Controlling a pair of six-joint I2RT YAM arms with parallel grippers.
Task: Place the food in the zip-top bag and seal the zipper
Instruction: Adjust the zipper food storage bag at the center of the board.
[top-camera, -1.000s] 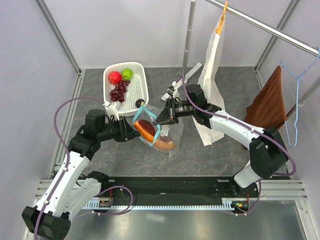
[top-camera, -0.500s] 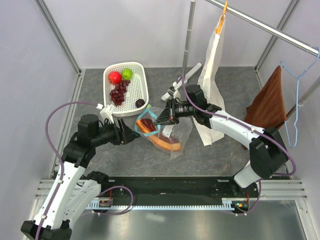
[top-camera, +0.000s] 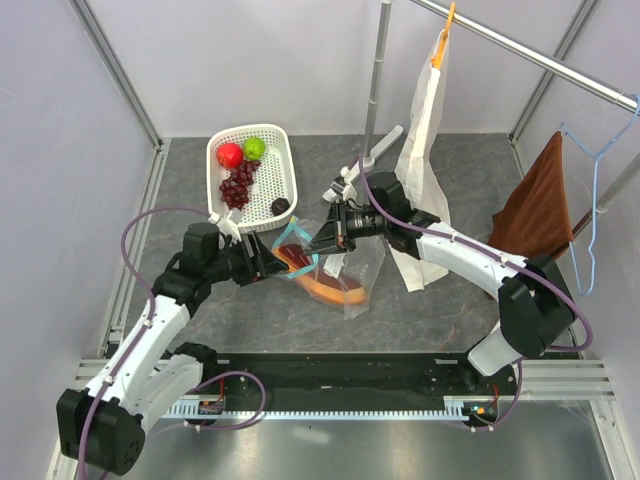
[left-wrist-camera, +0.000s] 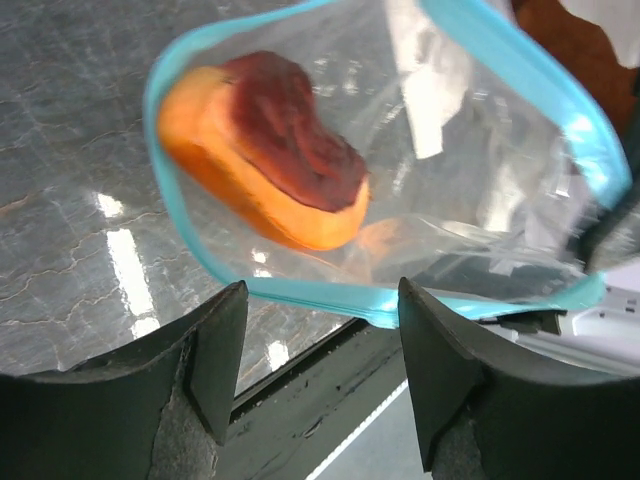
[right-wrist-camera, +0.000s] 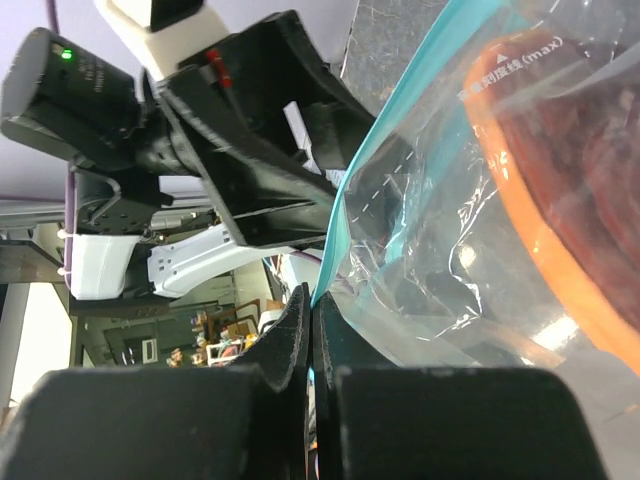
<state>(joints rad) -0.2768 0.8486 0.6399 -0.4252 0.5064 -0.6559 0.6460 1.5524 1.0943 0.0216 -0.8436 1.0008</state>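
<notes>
The clear zip-top bag (top-camera: 352, 268) lies mid-table with its mouth held up and open. My right gripper (top-camera: 322, 243) is shut on the teal zipper (top-camera: 297, 236) at the rim. The right wrist view shows the pinch (right-wrist-camera: 312, 312) on that zipper (right-wrist-camera: 380, 180). An orange-and-maroon papaya slice (top-camera: 322, 279) lies inside the bag (left-wrist-camera: 470, 180). My left gripper (top-camera: 270, 264) stands open and empty just outside the mouth, its fingers (left-wrist-camera: 215, 345) below the zipper (left-wrist-camera: 300, 292) and apart from the papaya (left-wrist-camera: 265, 150). A red apple (top-camera: 230, 154), green fruit (top-camera: 255, 148), grapes (top-camera: 238, 185) and dark ball (top-camera: 281, 206) sit in the basket.
The white basket (top-camera: 275, 170) stands behind the left gripper. A tall white paper bag (top-camera: 425, 150) hangs from a rail beside a metal pole (top-camera: 378, 70). A brown cloth (top-camera: 540, 215) and blue hanger (top-camera: 600, 200) hang at the right. A black base rail (top-camera: 340, 375) lines the near edge.
My left gripper has opened, leaving the papaya in the bag, and moved down a little beside the mouth. The bag has sagged and spread rightward. The right gripper still pinches the rim.
</notes>
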